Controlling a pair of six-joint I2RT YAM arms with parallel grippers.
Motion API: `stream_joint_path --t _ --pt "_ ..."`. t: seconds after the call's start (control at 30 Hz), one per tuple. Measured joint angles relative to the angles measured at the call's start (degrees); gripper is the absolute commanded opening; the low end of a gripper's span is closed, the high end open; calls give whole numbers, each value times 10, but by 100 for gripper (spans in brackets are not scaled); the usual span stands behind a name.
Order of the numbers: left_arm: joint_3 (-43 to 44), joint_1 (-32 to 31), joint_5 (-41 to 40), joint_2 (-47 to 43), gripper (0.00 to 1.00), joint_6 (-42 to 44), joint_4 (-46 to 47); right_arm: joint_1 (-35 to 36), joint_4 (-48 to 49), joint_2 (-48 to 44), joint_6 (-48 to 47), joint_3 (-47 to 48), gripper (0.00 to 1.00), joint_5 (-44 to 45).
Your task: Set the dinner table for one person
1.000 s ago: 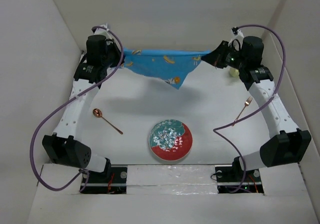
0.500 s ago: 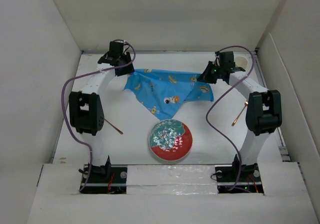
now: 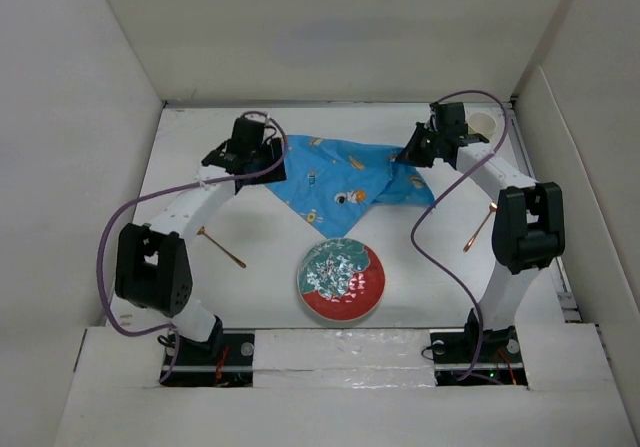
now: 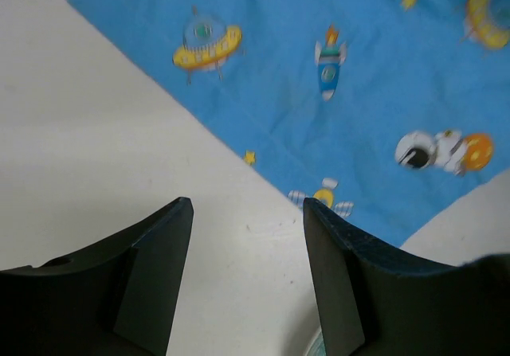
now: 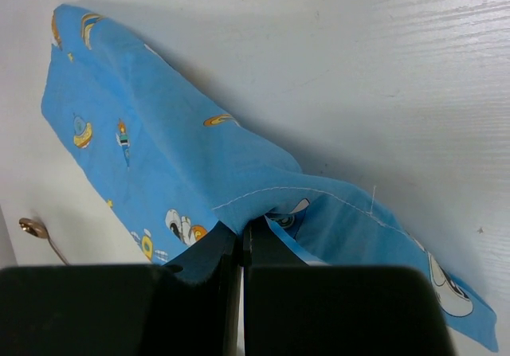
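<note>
The right gripper (image 5: 241, 232) is pinched together on the hem of the blue space-print placemat (image 5: 159, 165), holding that corner raised; its wrist view and the top view show the grip. The left gripper (image 4: 247, 213) stands apart and empty over the bare white surface (image 4: 96, 133), beside the cloth's edge. From above, the placemat lies toward the far edge. The plate (image 3: 340, 279) sits by the near edge, with a spoon (image 3: 222, 246) to its left and a fork (image 3: 480, 229) to its right.

White panel walls (image 3: 330, 27) enclose the desk (image 3: 260, 297) along its far, left and right edges. A white ledge (image 3: 340, 397) runs along the near edge. Lighting is even, with soft shadows.
</note>
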Motion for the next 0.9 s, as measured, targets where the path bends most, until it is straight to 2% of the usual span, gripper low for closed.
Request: stream_joint_path --t 0.07,0.17,0.3,0.5,0.57,0.6,0.63,0.67,0.7,0.77,0.9 --pt "-74 -23 24 -6 55 -7 6 0 -1 0 -2 0 0 0" --pt "-105 -23 30 39 56 -14 2 0 -1 0 -5 0 0 -2" --pt "-98 -30 22 103 56 -23 5 0 2 0 -9 0 0 -9" --pt "-29 -64 -16 186 54 -27 5 0 9 -13 -17 -28 0 -19" --pt "-15 -68 -25 199 47 -27 8 0 13 -19 -18 -43 0 -22" --pt "-3 -68 -33 208 32 -26 5 0 14 -22 -18 -50 0 -24" --pt "7 -68 -43 217 24 -25 4 0 17 -25 -18 -57 0 -26" --pt "21 -68 -59 228 7 -21 0 0 18 -28 -18 -61 0 -30" --pt "37 -68 -71 239 7 -16 -1 0 18 -31 -18 -67 0 -30" --pt "67 -68 -104 261 0 -9 -13 0 29 -38 -15 -79 0 -37" --pt "136 -68 -159 309 0 7 -28 0 38 -50 -6 -93 0 -51"
